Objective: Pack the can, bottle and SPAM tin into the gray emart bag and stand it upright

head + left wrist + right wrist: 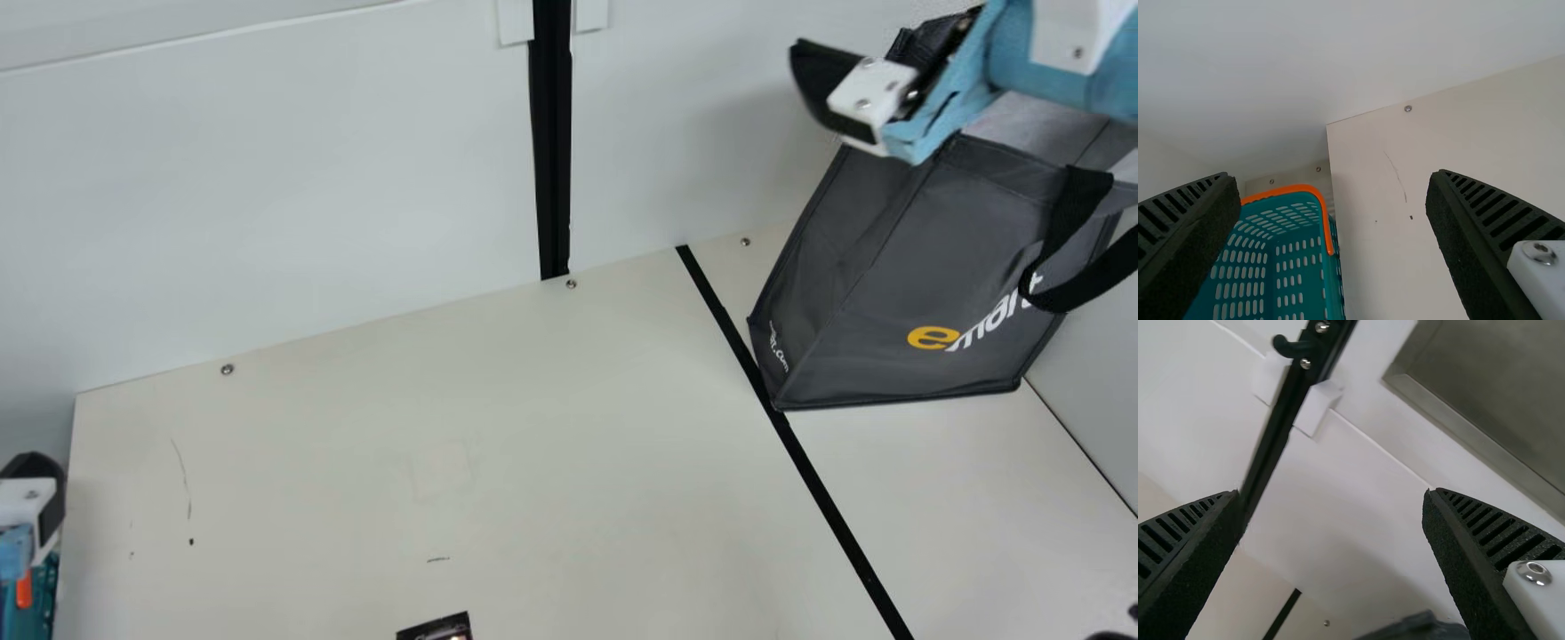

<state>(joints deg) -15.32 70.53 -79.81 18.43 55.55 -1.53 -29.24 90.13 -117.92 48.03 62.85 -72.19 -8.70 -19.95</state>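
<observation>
standing on the table (551, 444) at my right, the gray emart bag (916, 276) looks upright, but packing may be left (i can't tell what's inside). my left gripper (1329, 175) and right gripper (1331, 491) are spread wide.

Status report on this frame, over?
Left gripper open, near teal basket. Right gripper open, by top of gray emart bag. Bag's mouth partly behind right arm.

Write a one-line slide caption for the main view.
Right end effector near the top of the gray emart bag, on a cream table crossed by a black stripe.
</observation>
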